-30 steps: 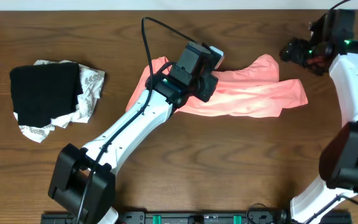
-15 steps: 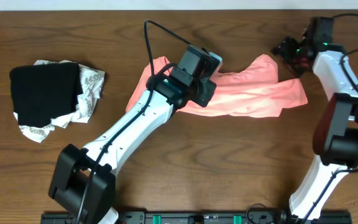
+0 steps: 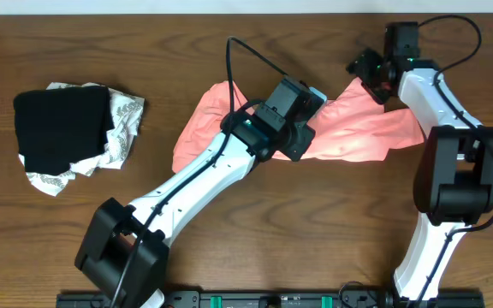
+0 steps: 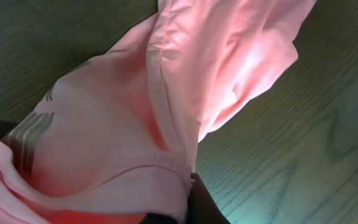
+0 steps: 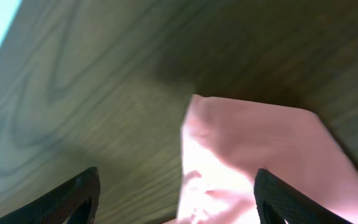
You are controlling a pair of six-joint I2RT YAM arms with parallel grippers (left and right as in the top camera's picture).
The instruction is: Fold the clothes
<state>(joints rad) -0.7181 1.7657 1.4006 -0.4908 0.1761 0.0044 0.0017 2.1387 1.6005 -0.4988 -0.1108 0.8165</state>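
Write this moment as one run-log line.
left tool: shut on pink T-shirt | right tool: open over T-shirt corner | fold: not done

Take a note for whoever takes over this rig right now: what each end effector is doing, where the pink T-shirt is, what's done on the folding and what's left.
Handover:
- The left end effector is shut on a bunch of the pink T-shirt, near its middle.
- The right end effector is open, its fingers either side of the shirt's far right edge, gripping nothing.
- The shirt lies crumpled in a long band across the table.
- The black garment sits on the white patterned cloth at the left, apart from the shirt.
- Done: no fold visible.
- Left: spread the shirt flat, then fold it.
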